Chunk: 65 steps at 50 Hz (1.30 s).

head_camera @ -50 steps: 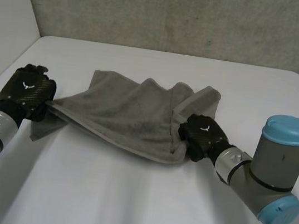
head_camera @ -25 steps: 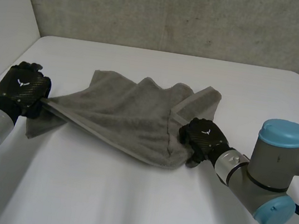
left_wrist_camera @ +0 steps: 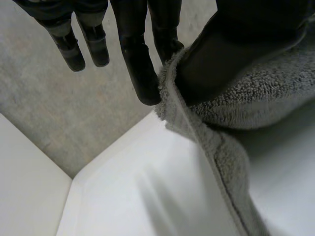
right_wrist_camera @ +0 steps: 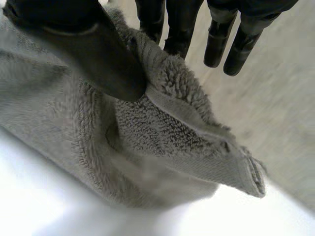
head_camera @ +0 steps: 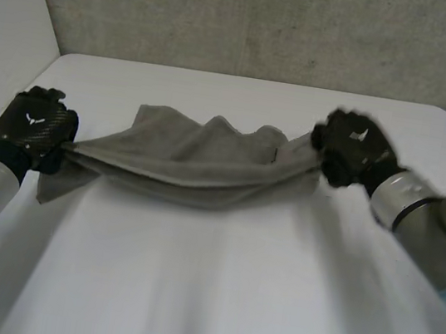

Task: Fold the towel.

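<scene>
A grey towel [head_camera: 190, 162] hangs stretched above the white table [head_camera: 203, 298], sagging in folds in the middle. My left hand [head_camera: 31, 130] is shut on its left end; in the left wrist view the thumb [left_wrist_camera: 221, 54] pinches the towel's hem [left_wrist_camera: 197, 132] against the fingers [left_wrist_camera: 142, 73]. My right hand [head_camera: 352, 148] is shut on the right end, raised off the table. The right wrist view shows the thumb [right_wrist_camera: 93, 49] pressing the towel [right_wrist_camera: 147, 142] against the fingers [right_wrist_camera: 172, 24], with a corner [right_wrist_camera: 246, 177] hanging free past them.
A grey wall [head_camera: 270, 23] runs behind the table's far edge. A white side wall [head_camera: 8, 34] stands at the left. The table's front half lies bare.
My right hand has swung up and away toward the far right, carrying its end of the towel and pulling the cloth taut. The left hand has barely moved.
</scene>
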Tool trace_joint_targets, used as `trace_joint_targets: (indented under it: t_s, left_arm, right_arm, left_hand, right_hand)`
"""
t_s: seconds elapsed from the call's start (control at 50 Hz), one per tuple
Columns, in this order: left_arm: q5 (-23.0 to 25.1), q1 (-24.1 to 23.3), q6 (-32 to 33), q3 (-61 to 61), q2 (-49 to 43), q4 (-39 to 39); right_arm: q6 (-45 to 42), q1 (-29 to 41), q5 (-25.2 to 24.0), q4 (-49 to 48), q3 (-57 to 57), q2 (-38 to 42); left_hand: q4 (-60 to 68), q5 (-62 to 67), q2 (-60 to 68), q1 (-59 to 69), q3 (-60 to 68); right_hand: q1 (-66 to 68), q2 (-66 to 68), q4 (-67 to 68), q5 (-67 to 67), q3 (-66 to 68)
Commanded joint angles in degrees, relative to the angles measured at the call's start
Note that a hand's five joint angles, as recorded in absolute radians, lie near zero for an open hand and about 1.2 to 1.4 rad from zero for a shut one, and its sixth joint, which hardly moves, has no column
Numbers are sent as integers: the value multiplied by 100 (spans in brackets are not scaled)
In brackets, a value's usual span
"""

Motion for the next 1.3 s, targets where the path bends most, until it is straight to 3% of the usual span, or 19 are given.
trace_joint_targets:
  t_s: [0.02,0.1,0.18,0.2,0.22,0.24,0.3,0.38,0.48,0.66,0.76,0.86,0.96,1.1,1.18,1.22,1.3]
  left_arm:
    - [56,-226,-698,-41,947,-339]
    - [74,-244,-1007,-103,1143,-322]
    - [74,-261,-1078,-129,959,-252]
    - [74,-253,-1069,-112,802,-234]
    - [74,-253,-1069,-112,800,-234]
    - [74,-244,-1069,-94,635,-225]
    - [65,-244,-1025,-50,362,-225]
    - [74,-200,-999,20,88,-225]
    - [65,-182,-999,64,-149,-225]
    - [74,-174,-990,55,-229,-234]
    - [91,-244,-990,20,-149,-251]
    - [74,-279,-999,11,53,-295]
    - [65,-393,-1034,266,246,-374]
    - [-49,-569,-1078,1546,-331,-1041]
    - [-357,-701,-1078,2367,-975,-1455]
    - [-742,-885,-1095,3067,-1500,-1849]
    - [-919,-929,-1166,3369,-1758,-2018]
  right_arm:
    - [-367,-199,-50,2042,-499,-1007]
    - [-1497,-295,82,2630,-245,-621]
    - [-1932,-207,188,2631,-95,-260]
    - [-1906,-199,205,2509,-51,-94]
    - [-1905,-199,205,2508,-51,-93]
    - [-1871,-199,179,2247,10,38]
    - [-1844,-199,135,1458,212,258]
    - [-1809,-199,170,446,476,443]
    - [-1564,-199,223,127,494,566]
    - [-1290,-225,232,320,547,470]
    - [-1317,-251,135,952,740,13]
    - [-1360,-269,-391,1488,1222,-216]
    - [-1378,-260,-682,1436,1566,-224]
    - [-1378,-234,-700,1392,1628,-224]
    - [-1291,-207,-665,1322,1707,-216]
    - [-1282,-190,-630,1226,1759,-216]
    - [-1273,-172,-463,970,1857,-163]
  left_hand:
    - [-376,237,259,511,-331]
    - [-376,237,259,511,-331]
    - [-376,237,259,511,-331]
    - [-376,237,259,511,-331]
    - [-376,237,259,511,-331]
    - [-376,237,259,511,-331]
    - [-376,237,259,511,-331]
    - [-376,237,259,511,-331]
    - [-376,237,259,511,-331]
    - [-376,237,259,511,-331]
    - [-376,237,259,511,-331]
    - [-376,237,259,511,-331]
    - [-376,237,259,511,-331]
    - [-376,237,259,511,-331]
    - [-376,237,259,511,-331]
    - [-376,237,259,511,-331]
    - [-376,237,259,511,-331]
  right_hand:
    - [402,528,-435,365,-302]
    - [402,528,-435,365,-302]
    - [402,528,-435,365,-302]
    - [-2439,-2314,-435,-2477,-302]
    - [-2468,-2342,-435,-2505,-302]
    - [-3784,-3658,-435,-3821,-302]
    - [-4383,-4257,-435,-4420,-302]
    - [-4302,-4176,-435,-4339,-302]
    - [-4234,-4109,-435,-4272,-302]
    - [-4319,-4193,-435,-4356,-302]
    - [-4319,-4193,-435,-4356,-302]
    - [-4285,-4159,-435,-4322,-302]
    - [-4318,-4192,-435,-4356,-302]
    - [-4335,-4209,-435,-4372,-302]
    - [-4402,-4277,-435,-4440,-302]
    - [-4436,-4310,-435,-4473,-302]
    - [-4470,-4344,-435,-4507,-302]
